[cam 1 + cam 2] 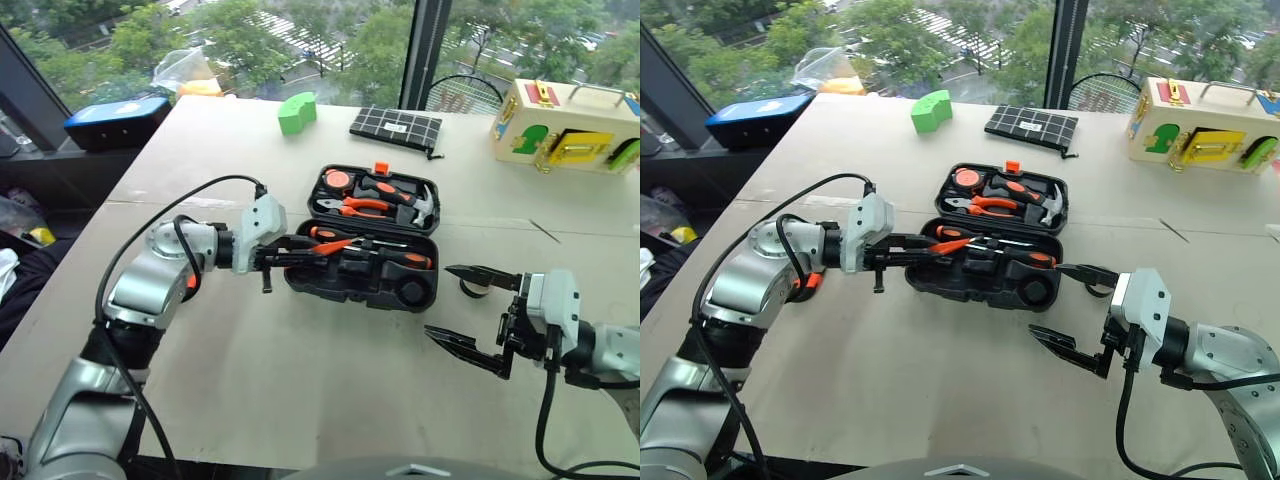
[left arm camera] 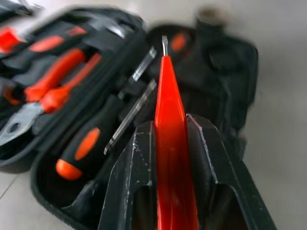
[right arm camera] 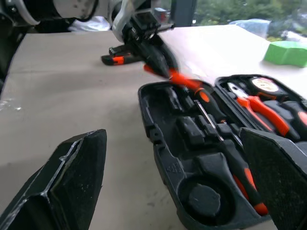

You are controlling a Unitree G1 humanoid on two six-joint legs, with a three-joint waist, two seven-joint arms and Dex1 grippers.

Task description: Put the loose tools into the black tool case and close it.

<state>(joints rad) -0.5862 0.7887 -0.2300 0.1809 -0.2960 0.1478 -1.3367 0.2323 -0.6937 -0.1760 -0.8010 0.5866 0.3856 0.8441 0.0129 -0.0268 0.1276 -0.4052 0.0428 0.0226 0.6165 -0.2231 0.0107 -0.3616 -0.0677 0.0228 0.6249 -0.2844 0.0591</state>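
Here left fingers (image 2: 134, 177) pinch the orange screwdriver (image 2: 170, 143); right fingers (image 1: 470, 347) gape wide.

Case (image 1: 300, 275): black moulded shell with an orange latch (image 1: 381, 168). Tools in the case: black handles with orange inlays and bare metal shafts. Pliers (image 1: 362, 207): orange grips. Tape measure (image 1: 338, 180): round, orange. Screwdriver (image 2: 171, 143): solid orange. Gripper fingers (image 2: 129, 191): black. Pouch (image 1: 395, 126): black with a white grid. Block (image 1: 296, 112): green. Box (image 1: 565, 126): cream with yellow, green, red and blue fittings. Table (image 1: 300, 380): beige.
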